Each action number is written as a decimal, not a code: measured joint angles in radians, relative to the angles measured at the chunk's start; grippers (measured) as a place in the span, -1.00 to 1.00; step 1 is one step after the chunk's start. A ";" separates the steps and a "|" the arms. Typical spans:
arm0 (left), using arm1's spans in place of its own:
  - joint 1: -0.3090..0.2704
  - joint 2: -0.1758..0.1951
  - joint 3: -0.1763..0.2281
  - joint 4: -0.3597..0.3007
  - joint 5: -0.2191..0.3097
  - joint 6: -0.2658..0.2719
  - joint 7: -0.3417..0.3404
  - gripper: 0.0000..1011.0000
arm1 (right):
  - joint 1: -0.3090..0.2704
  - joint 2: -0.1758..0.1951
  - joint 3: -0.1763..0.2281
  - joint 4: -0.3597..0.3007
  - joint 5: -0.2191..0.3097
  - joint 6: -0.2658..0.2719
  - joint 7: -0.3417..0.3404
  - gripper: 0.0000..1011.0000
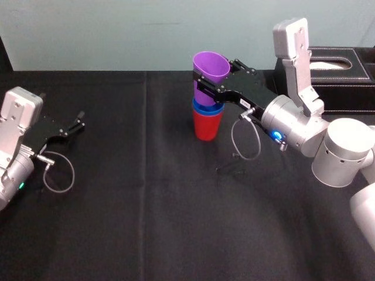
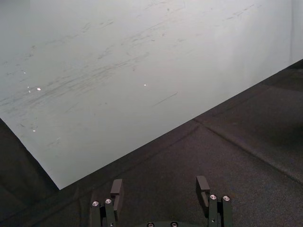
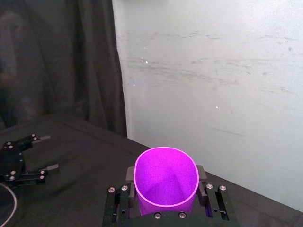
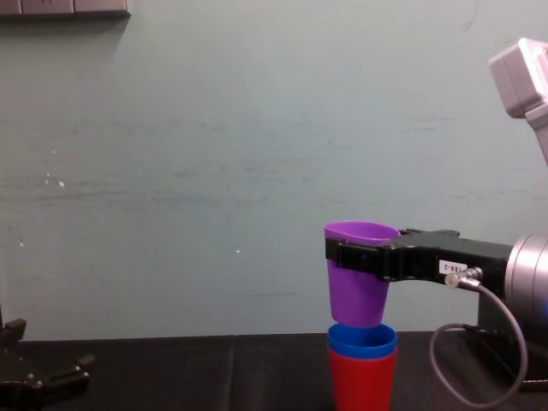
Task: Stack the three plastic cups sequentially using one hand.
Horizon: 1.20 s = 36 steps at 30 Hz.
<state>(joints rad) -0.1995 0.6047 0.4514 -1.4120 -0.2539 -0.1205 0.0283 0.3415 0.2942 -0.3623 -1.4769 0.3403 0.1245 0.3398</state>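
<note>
Black cloth table (image 1: pixel 146 205), pale wall (image 1: pixel 117 35) behind, black stitched box (image 1: pixel 345 70) at upper right of head view. Red cup (image 1: pixel 206 126) stands upright just right of centre, near the back of the table, with the blue cup (image 1: pixel 206 107) nested in it, only its rim band showing above the red. Right gripper (image 1: pixel 202 85) reaches in from the right, fingers clamped on either side of the purple cup (image 1: pixel 211 65) just below its rim. In chest view the purple cup (image 4: pixel 358 274) sits directly above the stack, mouth up, its base right at the blue cup's rim (image 4: pixel 362 336); can't tell if it's touching or just inside. Head view shows it tilted slightly, mouth leaning toward the right. Right wrist view looks straight into the purple cup (image 3: pixel 165 177), a finger on each side. Left gripper (image 1: pixel 73 126) is parked at the left edge, low over the cloth, well apart from the cups, fingers (image 2: pixel 117 189) spread.
</note>
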 joint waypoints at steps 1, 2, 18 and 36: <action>0.000 0.000 0.000 0.000 0.000 0.000 0.000 0.99 | 0.001 -0.001 0.001 0.005 0.000 -0.001 -0.002 0.43; 0.000 0.000 0.000 0.000 0.000 0.000 0.000 0.99 | 0.002 -0.002 0.001 0.008 -0.001 -0.001 -0.003 0.44; 0.000 0.000 0.000 0.000 0.000 0.000 0.000 0.99 | 0.013 -0.026 -0.002 0.068 -0.040 -0.031 -0.024 0.44; 0.000 0.000 0.000 0.000 0.000 0.000 0.000 0.99 | 0.024 -0.047 -0.003 0.126 -0.088 -0.056 -0.025 0.44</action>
<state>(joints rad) -0.1995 0.6047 0.4514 -1.4120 -0.2539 -0.1206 0.0283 0.3652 0.2469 -0.3656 -1.3513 0.2527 0.0687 0.3146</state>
